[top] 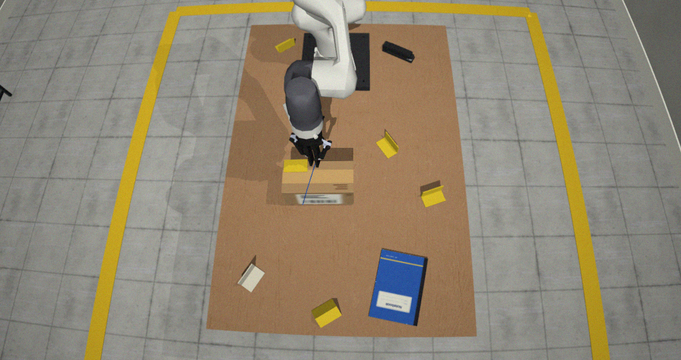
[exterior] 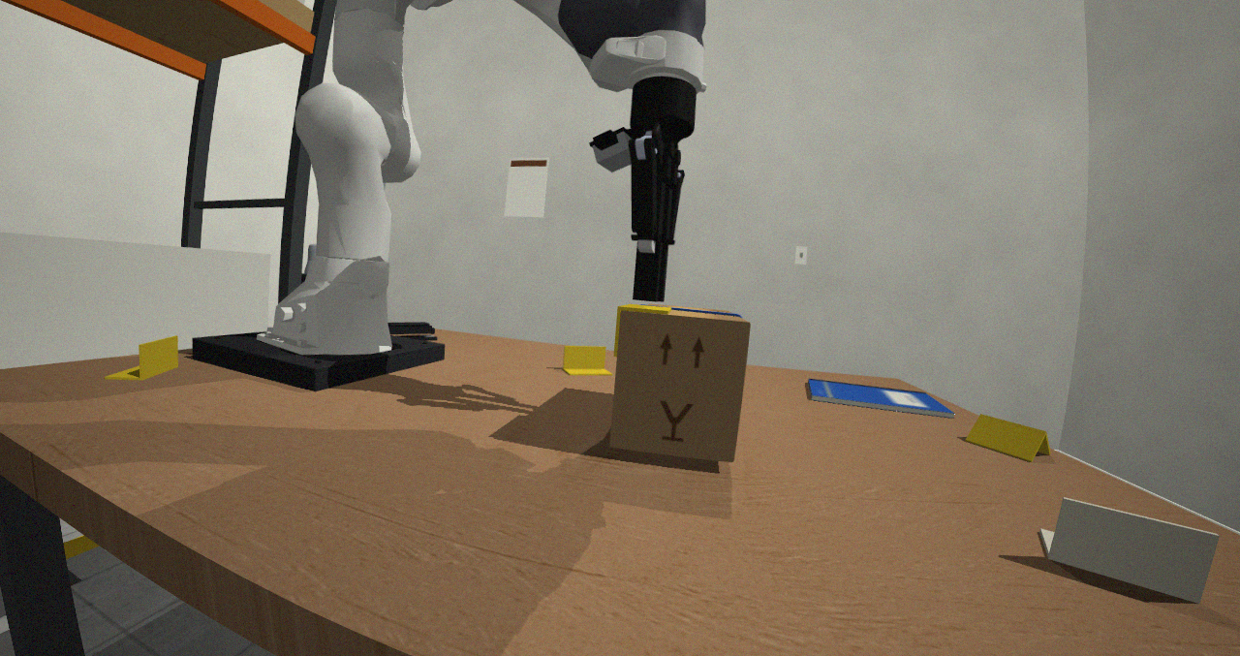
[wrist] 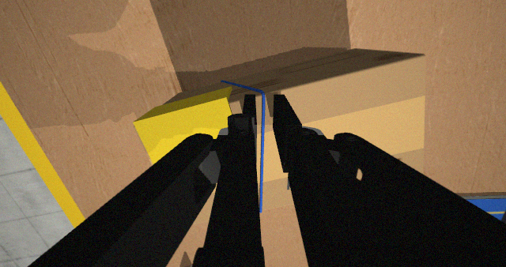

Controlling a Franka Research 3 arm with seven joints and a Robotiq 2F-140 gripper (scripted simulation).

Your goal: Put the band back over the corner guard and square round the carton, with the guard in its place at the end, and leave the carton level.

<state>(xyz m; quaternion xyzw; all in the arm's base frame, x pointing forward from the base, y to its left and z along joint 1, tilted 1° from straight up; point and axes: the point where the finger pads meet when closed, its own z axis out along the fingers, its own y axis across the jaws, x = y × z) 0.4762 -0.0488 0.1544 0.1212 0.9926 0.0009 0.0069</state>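
The carton (top: 333, 176) (exterior: 680, 374) (wrist: 356, 121) stands on the table with a dark strip under its lower edge; I cannot tell whether it is quite level. The yellow corner guard (top: 295, 165) (exterior: 638, 309) (wrist: 190, 118) sits over its top edge on the robot's side. The blue band (top: 308, 185) (exterior: 706, 312) (wrist: 262, 148) runs slanted across the top beside the guard, not over it, and bends down both long sides. My gripper (top: 313, 165) (exterior: 648, 298) (wrist: 264, 111) points down just above the top edge, open by a narrow gap. The band shows between the fingertips, ungripped.
Loose yellow angle pieces lie right of the carton (top: 387, 147) (top: 433, 197), at the front (top: 326, 313) and by the base (top: 285, 45). A white angle piece (top: 251, 277) (exterior: 1131, 547) lies front left, a blue notebook (top: 397, 286) (exterior: 876, 396) front right, a black object (top: 398, 51) behind.
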